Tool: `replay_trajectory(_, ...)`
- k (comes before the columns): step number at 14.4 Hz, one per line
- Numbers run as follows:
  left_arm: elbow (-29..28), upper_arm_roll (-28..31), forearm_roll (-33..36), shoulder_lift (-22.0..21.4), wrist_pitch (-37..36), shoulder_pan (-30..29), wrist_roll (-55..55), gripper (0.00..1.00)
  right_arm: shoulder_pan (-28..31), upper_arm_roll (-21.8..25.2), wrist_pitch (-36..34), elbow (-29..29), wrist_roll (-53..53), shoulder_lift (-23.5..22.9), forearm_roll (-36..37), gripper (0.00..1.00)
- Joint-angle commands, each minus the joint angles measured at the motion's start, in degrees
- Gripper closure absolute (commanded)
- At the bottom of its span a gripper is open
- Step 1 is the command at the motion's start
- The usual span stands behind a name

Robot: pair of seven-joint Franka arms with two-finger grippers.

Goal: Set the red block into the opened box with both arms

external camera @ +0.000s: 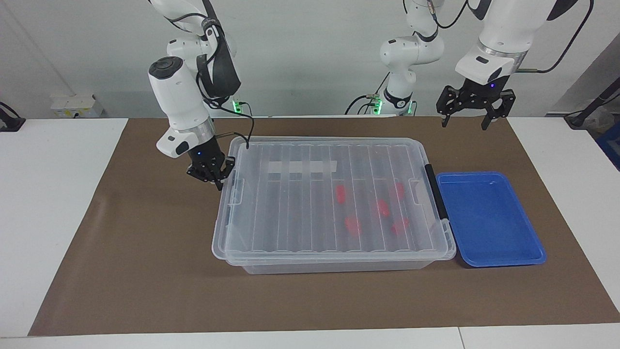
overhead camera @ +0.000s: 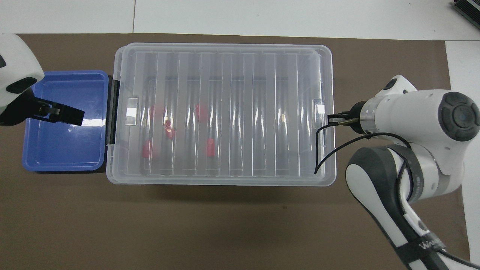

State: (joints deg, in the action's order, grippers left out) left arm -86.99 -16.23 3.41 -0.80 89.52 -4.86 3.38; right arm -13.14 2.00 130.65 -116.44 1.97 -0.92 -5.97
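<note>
The clear box [external camera: 339, 266] [overhead camera: 221, 179] lies on the brown mat with its ribbed lid [external camera: 300, 203] [overhead camera: 225, 93] flat over nearly the whole opening. Through the lid I see several red blocks [external camera: 352, 225] [overhead camera: 210, 147] lying inside, toward the left arm's end; they look alike. My right gripper [external camera: 216, 178] is shut and low, its tips against the lid's end edge at the right arm's end. In the overhead view it can be seen there. My left gripper [external camera: 464, 124] [overhead camera: 75, 116] is open and empty in the air, over the blue tray.
A shallow blue tray [external camera: 503, 261] [overhead camera: 63, 165] with nothing in it sits against the box's dark grey end handle [external camera: 435, 194] [overhead camera: 112, 112]. The right arm's black cable [overhead camera: 322, 150] loops over the lid's corner. Brown mat [external camera: 145, 271] surrounds everything.
</note>
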Motion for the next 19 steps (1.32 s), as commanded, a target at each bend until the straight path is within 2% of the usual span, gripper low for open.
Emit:
replay_trajectory(1, -2.0, 0.6, -0.8, -1.6, 1.4, 0.2, 0.4, 0.0, -0.2, -0.1, 1.2, -0.6, -0.3, 0.1, -1.9, 1.0)
replay_trajectory(17, -2.0, 1.1, -0.7, -1.6, 1.1, -1.5, 0.6, 0.0, -0.9, -0.1, 0.7, 0.1, -1.3, 0.0, -1.8, 1.0)
replay_trajectory(19, -2.1, 1.1, -0.7, -1.6, 1.3, -1.4, 0.6, 0.0, -0.1, 0.1, -0.5, 0.2, -0.6, 1.3, -1.9, 1.0)
